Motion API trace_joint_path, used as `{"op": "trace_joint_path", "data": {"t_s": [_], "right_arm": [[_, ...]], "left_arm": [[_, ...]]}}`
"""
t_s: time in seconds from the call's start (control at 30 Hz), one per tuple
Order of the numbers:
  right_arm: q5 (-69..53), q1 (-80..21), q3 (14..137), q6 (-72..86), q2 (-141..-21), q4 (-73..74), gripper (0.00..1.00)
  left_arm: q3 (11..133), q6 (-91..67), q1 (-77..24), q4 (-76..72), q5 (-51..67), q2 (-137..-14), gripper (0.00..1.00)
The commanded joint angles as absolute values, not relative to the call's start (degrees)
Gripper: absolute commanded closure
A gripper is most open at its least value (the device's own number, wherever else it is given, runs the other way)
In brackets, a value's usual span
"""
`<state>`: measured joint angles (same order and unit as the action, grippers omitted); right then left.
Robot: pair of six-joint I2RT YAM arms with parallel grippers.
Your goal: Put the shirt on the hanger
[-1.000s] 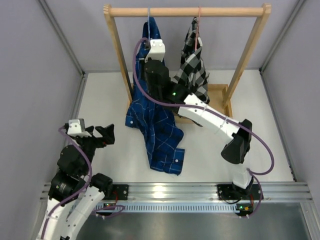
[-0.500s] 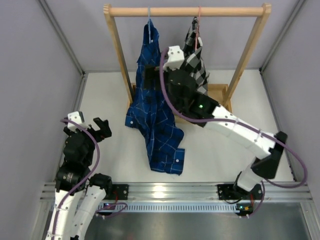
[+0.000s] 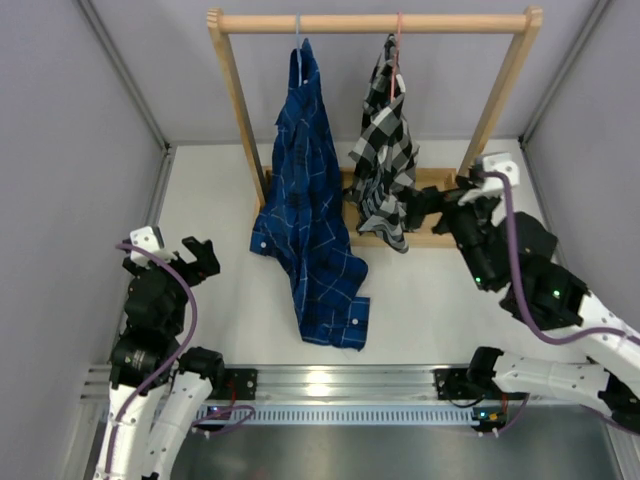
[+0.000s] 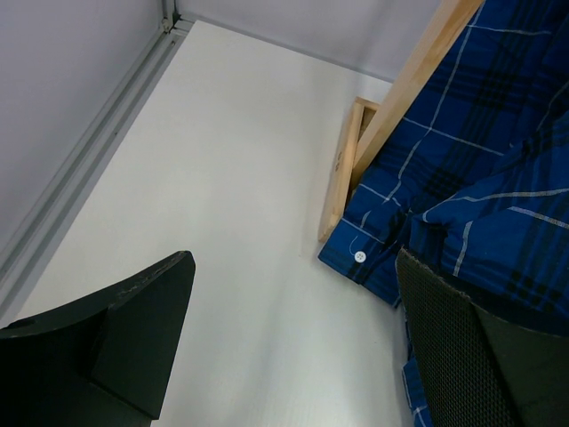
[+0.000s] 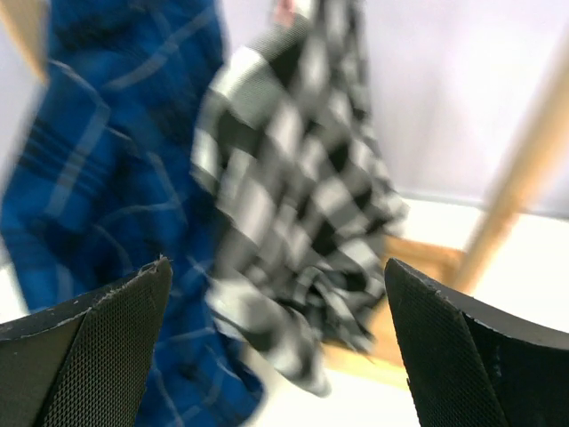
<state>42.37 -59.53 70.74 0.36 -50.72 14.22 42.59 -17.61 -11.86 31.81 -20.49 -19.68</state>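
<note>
Top external view: the shirt [image 3: 305,220] hangs from the wooden rail [image 3: 375,22] by the hanger [image 3: 298,35], whose thin light blue hook sits over the rail near the left post. Its upper part is narrow and bunched. The lower part fans out, and the hem and a cuff lie on the white table [image 3: 430,300].

Judged status: hanging appears done. Whether both shoulders sit squarely on the wire cannot be told, as the cloth hides the hanger's arms. What may be left is a check of the seating and parking the arms.

The left gripper [image 3: 203,258] is low at the left, well apart from the shirt, with its jaws spread wide and nothing between them. The right gripper [image 3: 425,205] is just beside the checked shirt [image 3: 385,150], equally wide and empty.

Materials: the shirt is a soft woven cloth in dark blue with thin white plaid lines, and it folds limply. The rail is round, pale wood. The finger pads are black and finely textured.
</note>
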Motion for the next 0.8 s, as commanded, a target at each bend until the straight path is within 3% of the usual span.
{"op": "trace_joint_path", "data": {"t_s": [0.0,0.07,0.3,0.37,0.57,0.77], "right_arm": [[53.7,-59.7,65.1,-0.6,-42.9,20.7,0.01],[61.7,-59.6,60.6,-0.4,-37.5,23.0,0.01],[61.6,-58.1,53.9,4.7,-31.7,29.4,0.01],[56.9,-56.1,53.9,7.5,-33.2,31.7,0.01],[42.4,-37.2,52.1,10.9,-35.7,33.7,0.01],[34.9,-35.0,51.0,10.8,-33.5,36.1,0.01]], "left_arm": [[42.5,-16.7,-11.4,31.5,-21.2,-20.1,0.02],[43.1,-16.9,-11.4,31.3,-21.1,-21.2,0.02],[42.2,-14.7,-10.5,30.4,-16.8,-21.0,0.02],[41.6,-14.3,-10.5,30.4,-15.4,-21.3,0.02],[40.8,-14.7,-10.5,30.5,-15.8,-20.6,0.02],[37.7,-14.2,-10.5,28.9,-12.9,-15.9,0.02]]}}
